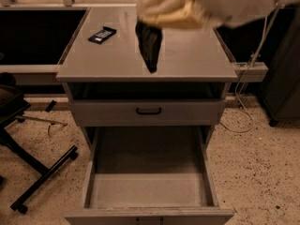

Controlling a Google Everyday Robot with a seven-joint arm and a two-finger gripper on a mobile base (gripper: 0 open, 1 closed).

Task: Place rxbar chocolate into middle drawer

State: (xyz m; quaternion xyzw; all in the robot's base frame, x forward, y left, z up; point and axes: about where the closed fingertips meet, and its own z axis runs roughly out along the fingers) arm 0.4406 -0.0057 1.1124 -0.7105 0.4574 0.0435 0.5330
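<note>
The rxbar chocolate point(102, 34) is a small black bar with pale lettering, lying flat on the grey cabinet top point(187, 60) at its back left. The middle drawer point(147, 189) is pulled out at the bottom of the view, and its grey floor is bare. My gripper point(149, 48) is pale like the arm point(206, 3), which reaches in from the upper right. The gripper is above the middle of the cabinet top, to the right of the bar and apart from it. It holds something black that hangs below it.
A closed drawer front with a black handle point(148, 110) sits above the open drawer. A black chair base point(33, 172) stands on the floor at the left. A cable point(243, 111) hangs at the right, beside a dark cabinet point(286, 78).
</note>
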